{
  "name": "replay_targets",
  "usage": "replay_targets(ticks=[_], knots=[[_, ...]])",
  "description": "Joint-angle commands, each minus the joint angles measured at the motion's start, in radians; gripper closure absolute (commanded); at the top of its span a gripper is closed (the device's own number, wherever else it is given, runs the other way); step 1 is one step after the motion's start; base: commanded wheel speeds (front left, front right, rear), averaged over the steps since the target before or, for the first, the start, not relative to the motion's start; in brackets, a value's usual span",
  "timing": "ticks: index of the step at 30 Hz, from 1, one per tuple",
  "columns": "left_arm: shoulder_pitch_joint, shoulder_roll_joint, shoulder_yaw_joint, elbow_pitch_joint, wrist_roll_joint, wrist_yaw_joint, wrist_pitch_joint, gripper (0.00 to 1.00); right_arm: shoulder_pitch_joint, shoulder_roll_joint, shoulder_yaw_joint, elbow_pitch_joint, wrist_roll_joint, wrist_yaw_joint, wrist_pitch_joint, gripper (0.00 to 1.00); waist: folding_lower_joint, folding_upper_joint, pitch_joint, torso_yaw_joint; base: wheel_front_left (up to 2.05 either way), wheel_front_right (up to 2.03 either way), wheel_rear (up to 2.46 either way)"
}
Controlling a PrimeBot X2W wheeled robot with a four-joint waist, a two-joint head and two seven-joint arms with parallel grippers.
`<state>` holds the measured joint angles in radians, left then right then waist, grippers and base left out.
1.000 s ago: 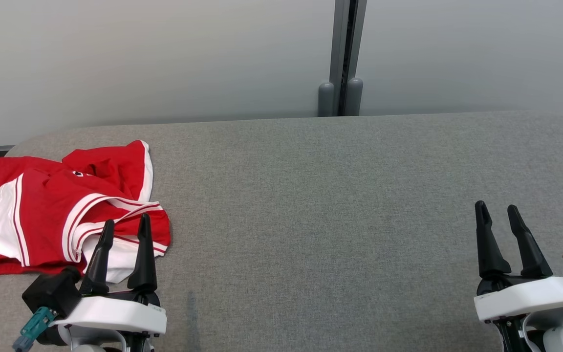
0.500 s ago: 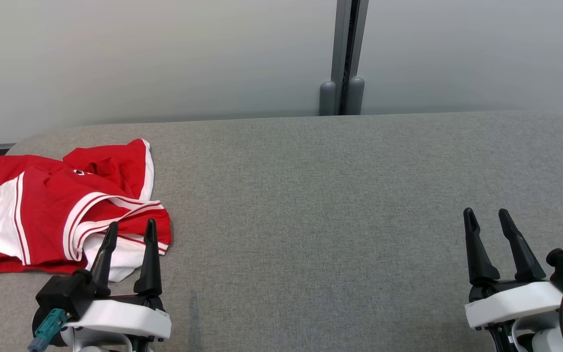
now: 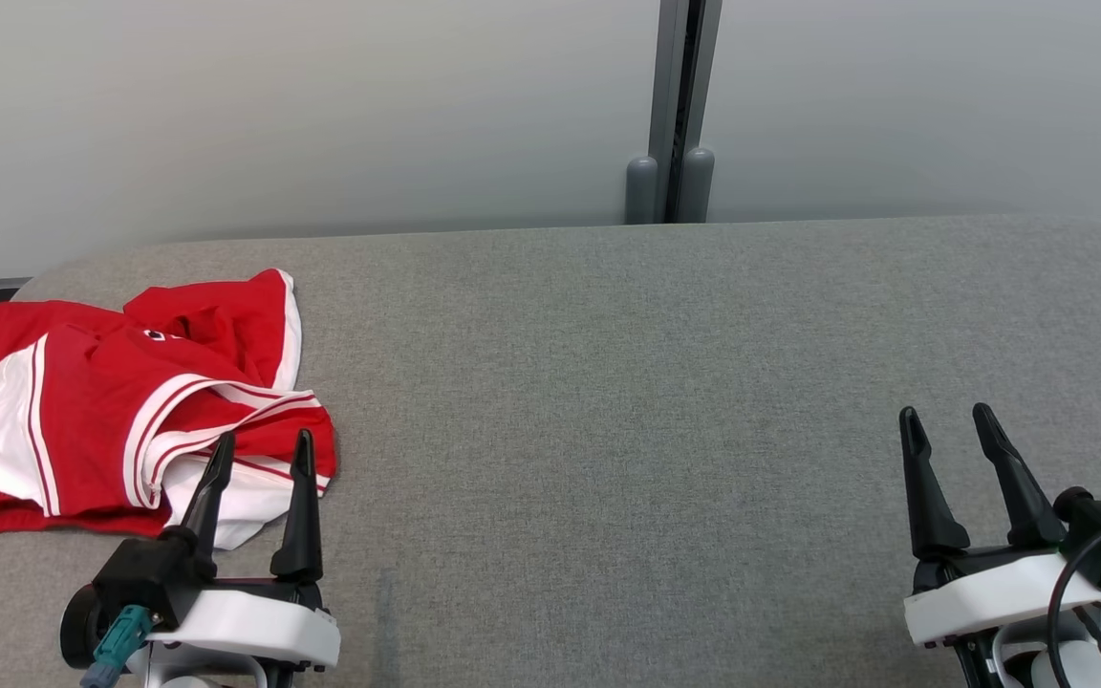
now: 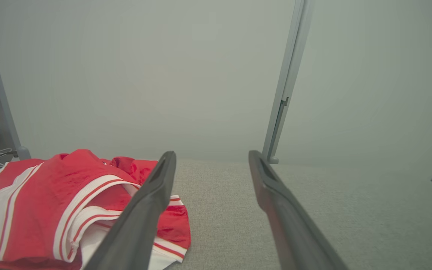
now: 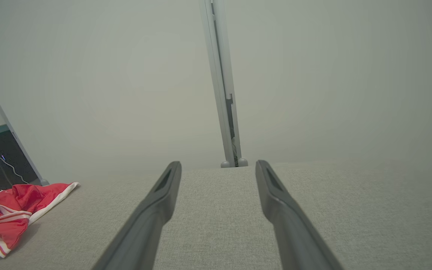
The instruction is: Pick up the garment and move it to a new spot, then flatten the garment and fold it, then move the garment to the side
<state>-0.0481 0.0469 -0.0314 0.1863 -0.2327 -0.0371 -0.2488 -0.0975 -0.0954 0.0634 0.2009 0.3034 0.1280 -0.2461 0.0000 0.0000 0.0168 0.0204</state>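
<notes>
Both arms have eased back toward 6 o'clock in the head view over the last second: the left claw (image 3: 264, 437) has also drifted a little toward 3 o'clock, and the right claw (image 3: 945, 411) has slid toward 9 o'clock, while the garment (image 3: 92, 401) has kept its place. That garment, red with white panels and red-and-white striped trim, lies crumpled in a loose heap on the grey table (image 3: 608, 401), out at 9 o'clock in the head view and close to the table's rounded far-left corner. The left claw sits at 7 o'clock, its two dark fingers spread apart and gripping nothing. Their tips point toward 12 o'clock and overlap the garment's near edge where the white hem shows. They do not touch the cloth but hang well above it. In the left wrist view one finger crosses in front of the garment's striped edge at 8 o'clock and the other stands over bare table. The right claw is at 4 o'clock in the head view, well apart from the garment, with its fingers likewise spread wide and empty over bare table. From the right wrist view the garment shows at 8 o'clock, far off to the side. Beyond the table's far edge stands a pale wall, split at 12 o'clock by a grey upright post (image 3: 680, 105).
</notes>
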Motion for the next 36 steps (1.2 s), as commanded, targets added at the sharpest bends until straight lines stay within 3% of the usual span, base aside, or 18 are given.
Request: replay_targets(ticks=[1,8,36], knots=[[-0.01,0.006,0.0,-0.005,0.016,0.004,-0.008,0.0,-0.011,-0.004,-0.002,-0.007,-0.013,0.005,-0.006,0.0,0.0,0.0,0.0,0.0,0.0,0.0,0.0],[-0.01,0.006,-0.001,-0.012,0.056,0.007,-0.017,0.0,-0.007,-0.002,0.0,-0.024,-0.048,0.005,-0.023,0.0,0.0,0.0,0.002,0.002,0.0,0.0,0.0],[-0.014,0.006,0.0,-0.002,0.041,0.007,-0.017,0.0,-0.006,-0.005,0.007,-0.024,-0.033,0.004,-0.02,0.0,0.0,0.0,0.003,0.003,0.0,0.0,0.0]])
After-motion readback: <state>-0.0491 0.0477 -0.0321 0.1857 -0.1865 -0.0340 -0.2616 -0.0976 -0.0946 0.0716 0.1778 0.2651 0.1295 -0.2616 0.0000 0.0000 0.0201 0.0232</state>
